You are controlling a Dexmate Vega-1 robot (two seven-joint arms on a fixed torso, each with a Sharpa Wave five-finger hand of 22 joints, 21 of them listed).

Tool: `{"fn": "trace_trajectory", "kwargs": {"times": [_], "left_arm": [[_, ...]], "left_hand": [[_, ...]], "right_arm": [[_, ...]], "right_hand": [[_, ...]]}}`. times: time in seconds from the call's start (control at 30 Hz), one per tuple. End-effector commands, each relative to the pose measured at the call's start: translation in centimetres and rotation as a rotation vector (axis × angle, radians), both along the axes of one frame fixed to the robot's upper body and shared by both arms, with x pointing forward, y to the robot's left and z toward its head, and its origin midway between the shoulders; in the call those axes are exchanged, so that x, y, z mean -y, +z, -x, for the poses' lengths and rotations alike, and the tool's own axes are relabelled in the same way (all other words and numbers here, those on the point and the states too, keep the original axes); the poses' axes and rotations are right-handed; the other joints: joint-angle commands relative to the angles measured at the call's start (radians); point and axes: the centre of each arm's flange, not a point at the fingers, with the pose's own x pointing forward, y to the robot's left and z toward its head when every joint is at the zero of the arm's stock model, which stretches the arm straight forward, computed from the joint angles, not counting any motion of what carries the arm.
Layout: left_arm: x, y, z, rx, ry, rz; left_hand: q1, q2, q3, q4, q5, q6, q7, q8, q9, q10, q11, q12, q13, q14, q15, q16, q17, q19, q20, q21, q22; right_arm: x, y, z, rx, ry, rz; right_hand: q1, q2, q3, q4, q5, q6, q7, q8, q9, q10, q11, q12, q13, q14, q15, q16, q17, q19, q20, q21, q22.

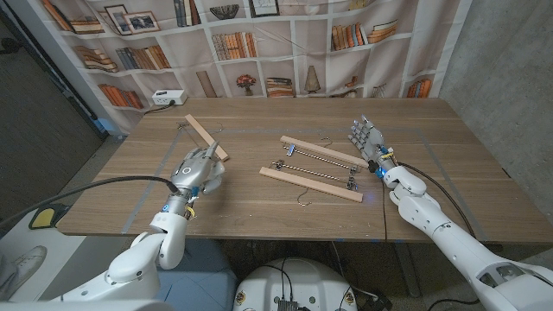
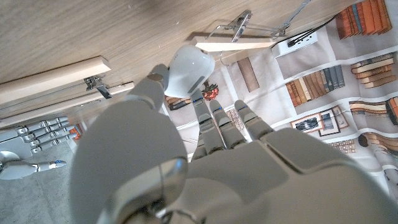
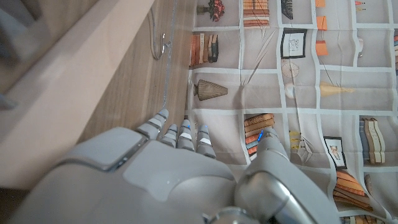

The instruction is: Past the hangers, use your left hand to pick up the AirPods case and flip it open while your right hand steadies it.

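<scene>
Already picked up: the AirPods case (image 2: 189, 70) sits in the left robot hand (image 1: 197, 170), lid not yet flipped.

Seen from the left wrist, the white case is pinched between the thumb and a finger, the other fingers (image 2: 225, 124) reaching out beside it; its lid looks closed (no seam gap shows, though the angle is poor); in the head view that robot hand is near the left part of the bench (image 1: 259, 207), just beside one wooden hanger (image 1: 206, 136); two more hangers (image 1: 315, 168) lie mid-bench, between the two arms; the right robot hand (image 1: 366, 138) stands with fingers spread, holding nothing, well apart from the case; so the grasp seems done, while bringing the right robot hand over to steady it and opening the lid remain.
</scene>
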Motion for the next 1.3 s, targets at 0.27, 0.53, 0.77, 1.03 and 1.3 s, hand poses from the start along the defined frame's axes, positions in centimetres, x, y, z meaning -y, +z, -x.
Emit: {"fn": "trace_trajectory", "kwargs": {"times": [0.27,0.53,0.77,1.03,1.3], "left_arm": [[2.1,2.1,0.6,0.123,-0.106,0.042],[3.0,2.6,0.4,0.153,-0.167,0.056],[3.8,3.0,0.1,0.176,-0.209,0.076],[4.9,3.3,-0.2,0.219,-0.289,0.138],[6.1,3.8,-0.7,0.236,-0.377,0.171]], "left_hand": [[0.021,0.005,-0.014,0.001,0.007,0.013,-0.003,0.001,0.005,0.122,-0.122,0.028,0.145,-0.009,-0.003,-0.009,0.002,0.002,-0.014,-0.002,0.002],[0.026,0.004,-0.025,0.003,0.009,0.026,-0.01,0.004,0.005,0.117,-0.122,0.027,0.151,-0.008,-0.005,-0.008,0.002,0.003,-0.018,-0.003,0.002],[0.023,0.002,-0.035,0.007,0.008,0.037,-0.013,0.006,0.005,0.121,-0.122,0.028,0.155,-0.009,-0.006,-0.008,0.002,0.002,-0.018,-0.004,0.002],[0.026,0.003,-0.041,0.006,0.007,0.041,-0.009,0.006,0.005,0.127,-0.122,0.03,0.157,-0.005,-0.011,-0.006,0.001,0.004,-0.019,-0.003,0.002],[0.033,0.007,-0.045,0.005,0.008,0.046,-0.008,0.006,0.005,0.131,-0.122,0.03,0.161,-0.001,-0.011,-0.004,0.001,0.017,-0.014,0.001,0.002]], "right_arm": [[0.9,0.1,1.0,0.024,0.006,-0.006],[1.1,0.3,1.3,0.033,0.013,-0.004],[1.4,0.2,1.6,0.038,0.017,-0.003],[1.8,0.1,2.0,0.049,0.019,-0.006],[2.1,0.2,2.4,0.063,0.023,-0.004]], "right_hand": [[0.003,0.01,0.002,0.004,-0.003,0.002,-0.008,0.001,0.005,-0.003,-0.003,0.002,0.0,-0.005,-0.005,0.001,0.003,-0.001,0.009,-0.001,0.001],[0.003,0.01,0.002,0.004,-0.003,0.003,-0.009,0.002,0.005,-0.004,-0.002,0.001,0.0,-0.006,-0.005,0.001,0.003,-0.001,0.012,-0.001,0.001],[0.003,0.01,0.002,0.004,-0.003,0.002,-0.008,0.001,0.005,-0.004,-0.003,0.001,0.0,-0.006,-0.005,0.001,0.003,-0.002,0.014,-0.001,0.001],[0.003,0.011,0.001,0.004,-0.003,0.002,-0.009,0.001,0.005,-0.003,-0.002,0.001,0.0,-0.006,-0.005,0.001,0.003,-0.003,0.016,-0.001,0.001],[0.003,0.011,0.001,0.004,-0.003,0.003,-0.008,0.002,0.005,-0.004,-0.003,0.001,0.0,-0.006,-0.005,0.001,0.002,-0.003,0.017,-0.001,0.001]]}}
